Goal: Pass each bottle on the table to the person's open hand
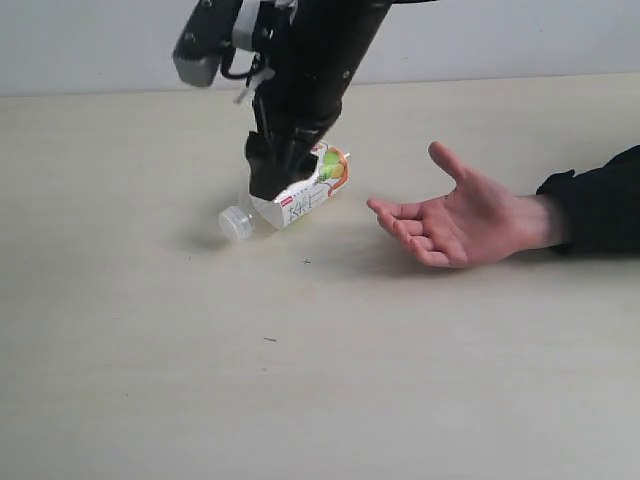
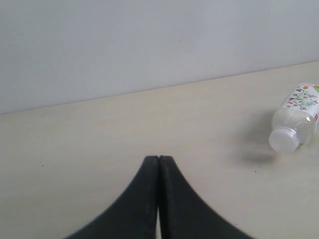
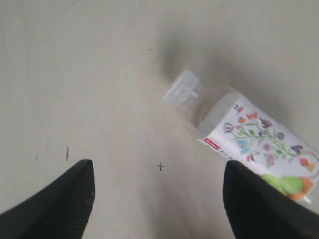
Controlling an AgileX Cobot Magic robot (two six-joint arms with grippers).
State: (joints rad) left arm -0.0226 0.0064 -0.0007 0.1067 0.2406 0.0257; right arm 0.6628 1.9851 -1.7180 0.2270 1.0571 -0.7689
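Note:
One bottle (image 1: 305, 197), clear with a floral and orange label and a pale cap, lies on its side on the table (image 1: 300, 390). My right gripper (image 1: 264, 186) hangs just over it, open. In the right wrist view the bottle (image 3: 249, 132) lies beside one finger (image 3: 254, 199), not between the two, and the right gripper (image 3: 158, 168) holds nothing. The person's open hand (image 1: 452, 222), palm up with a black sleeve, rests to the right of the bottle. My left gripper (image 2: 158, 158) is shut on nothing and sees the bottle (image 2: 295, 119) from afar.
A pale wall (image 1: 520, 40) runs behind the table's far edge. A few tiny dark specks (image 1: 269, 340) mark the tabletop. The black sleeve (image 1: 600, 205) enters from the right edge.

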